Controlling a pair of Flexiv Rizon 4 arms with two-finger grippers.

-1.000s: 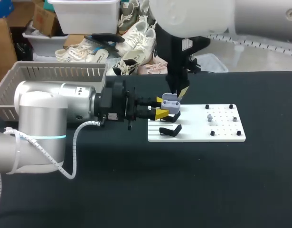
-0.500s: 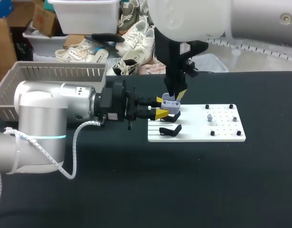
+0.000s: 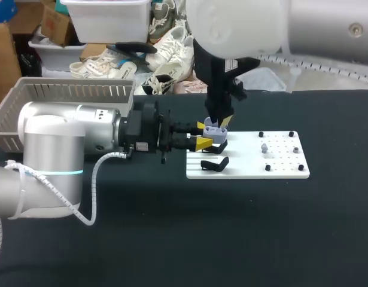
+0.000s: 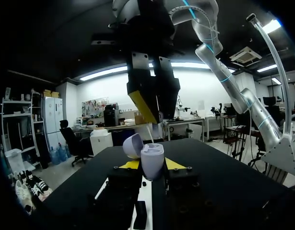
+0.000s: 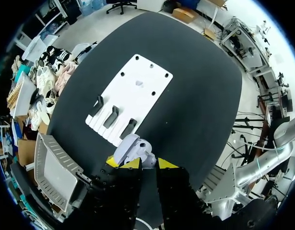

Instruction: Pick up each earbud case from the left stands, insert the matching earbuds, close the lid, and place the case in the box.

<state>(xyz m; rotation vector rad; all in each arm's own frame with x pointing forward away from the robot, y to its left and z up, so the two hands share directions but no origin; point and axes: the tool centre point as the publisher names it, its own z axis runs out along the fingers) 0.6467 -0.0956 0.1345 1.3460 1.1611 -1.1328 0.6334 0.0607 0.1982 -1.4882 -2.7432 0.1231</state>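
The left gripper (image 4: 152, 164) is clamped from both sides on the lavender plastic earbud case (image 4: 153, 160). The case stands upright between its yellow tips, and its rounded lid (image 4: 133, 144) is swung open. What sits inside the case is hidden. The right gripper (image 5: 148, 164) hangs directly over the open case, just above it; it has hold of something small. Beneath both grippers lies the white pegged board (image 5: 137, 91) with three black stands (image 5: 112, 115). Two small grey pieces (image 3: 264, 147) rest further along the board, well clear of both grippers. The grey slatted plastic basket (image 3: 70, 91) sits back beside the left arm, its inside mostly out of sight.
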